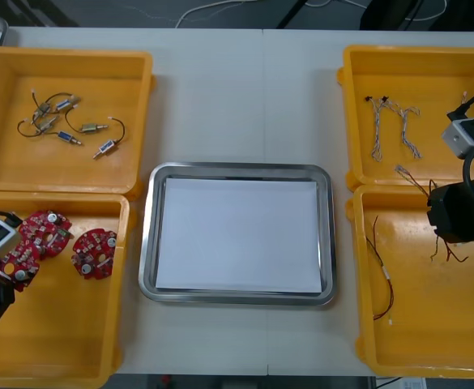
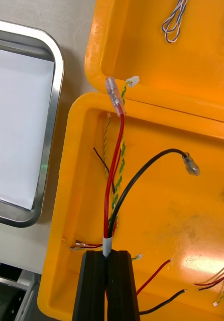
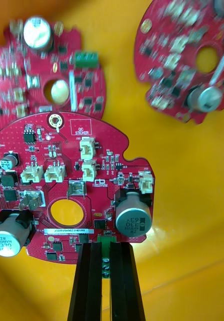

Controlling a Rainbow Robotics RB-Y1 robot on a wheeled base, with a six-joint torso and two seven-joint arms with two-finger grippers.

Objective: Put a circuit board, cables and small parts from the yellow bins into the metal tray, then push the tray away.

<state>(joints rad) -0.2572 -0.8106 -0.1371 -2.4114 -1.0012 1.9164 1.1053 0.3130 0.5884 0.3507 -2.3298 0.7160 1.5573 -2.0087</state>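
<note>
Red circuit board (image 3: 62,190) clamped at edge by left gripper (image 3: 106,251), in near-left yellow bin (image 1: 58,324). Right gripper (image 2: 109,256) closed on red-black cable (image 2: 114,165) over near-right bin (image 1: 415,324).

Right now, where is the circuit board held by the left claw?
Front view: the circuit board is in the near left yellow bin, in the left claw, beside two other boards. The right claw grips cables.

Red circuit board (image 3: 67,185), yellow bins (image 1: 2,105), red-and-black cables (image 2: 112,175), blue-and-white twisted cables (image 1: 376,130), shiny tray (image 1: 237,168) white inside
</note>
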